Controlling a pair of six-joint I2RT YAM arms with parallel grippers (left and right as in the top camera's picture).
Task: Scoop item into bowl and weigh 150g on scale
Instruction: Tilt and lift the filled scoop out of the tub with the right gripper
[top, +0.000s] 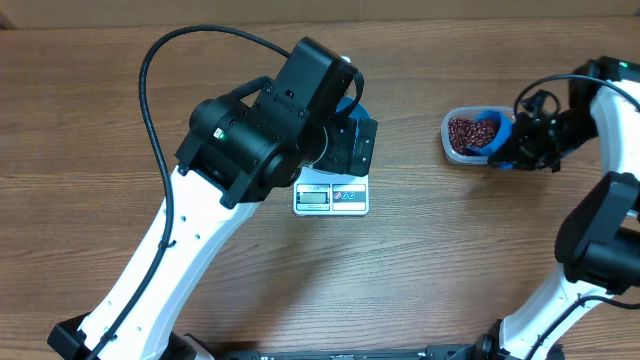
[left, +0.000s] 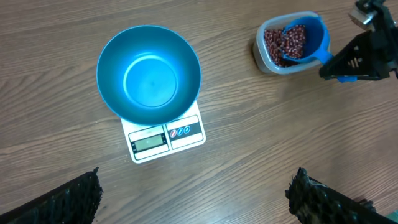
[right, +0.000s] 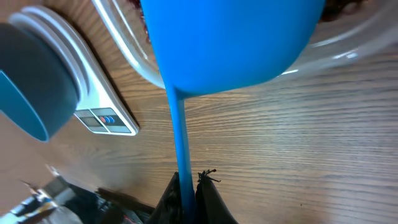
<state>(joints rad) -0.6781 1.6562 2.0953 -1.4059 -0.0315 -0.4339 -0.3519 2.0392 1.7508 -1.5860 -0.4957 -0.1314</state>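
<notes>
The teal-blue bowl (left: 149, 73) stands empty on the white scale (left: 166, 138), whose display faces the front. In the overhead view my left arm covers most of the bowl, with only the scale (top: 331, 196) showing beneath it. My left gripper (left: 196, 196) hovers high above the table, open, nothing between its fingers. Red-brown beans (top: 470, 132) fill a small clear tub (left: 265, 55). A bright blue scoop (left: 305, 38) rests in the beans. My right gripper (right: 188, 186) is shut on the scoop's thin handle (right: 180, 137); the scoop bowl (right: 230, 43) sits inside the tub.
The wooden table (top: 450, 250) spreads around the scale and tub. My left arm (top: 200, 220) stretches across the left half of the table. The right arm (top: 600, 220) stands at the right edge beside the tub.
</notes>
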